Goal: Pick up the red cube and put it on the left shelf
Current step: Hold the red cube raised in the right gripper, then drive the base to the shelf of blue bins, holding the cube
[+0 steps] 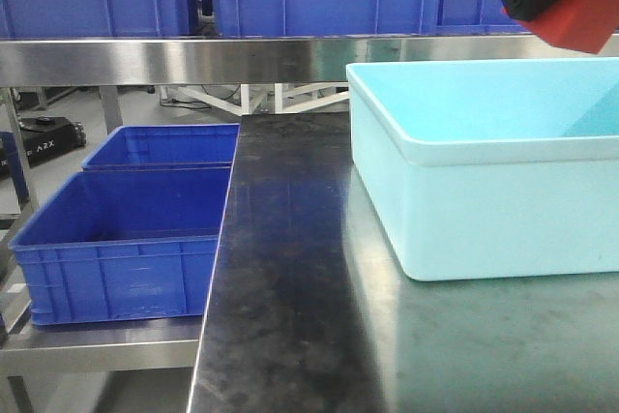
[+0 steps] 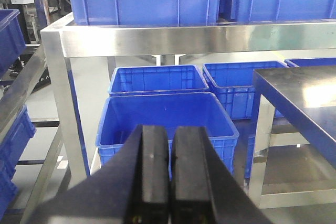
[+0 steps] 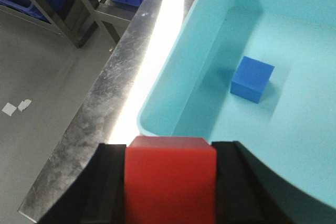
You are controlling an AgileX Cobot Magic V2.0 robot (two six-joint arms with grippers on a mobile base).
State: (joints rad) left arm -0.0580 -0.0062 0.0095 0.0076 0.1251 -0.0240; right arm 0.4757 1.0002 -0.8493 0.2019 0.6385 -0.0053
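While hovering above teal bin [image 3: 210,61] on bench [image 1: 290,287], gripped red cube [image 3: 169,171] btwn fingers of R hand [image 3: 169,184], not touching bin. Saw blue cube [image 3: 252,78] lying inside bin. Held L hand [image 2: 170,145] closed, empty, facing blue crates [image 2: 168,114].

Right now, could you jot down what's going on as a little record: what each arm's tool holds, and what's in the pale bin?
right tool: shut on the red cube, held in the air over the pale turquoise bin
left tool: shut, nothing in it, facing the blue crates
bin contents: one blue cube on its floor
task stage: red cube picked up, not yet on a shelf
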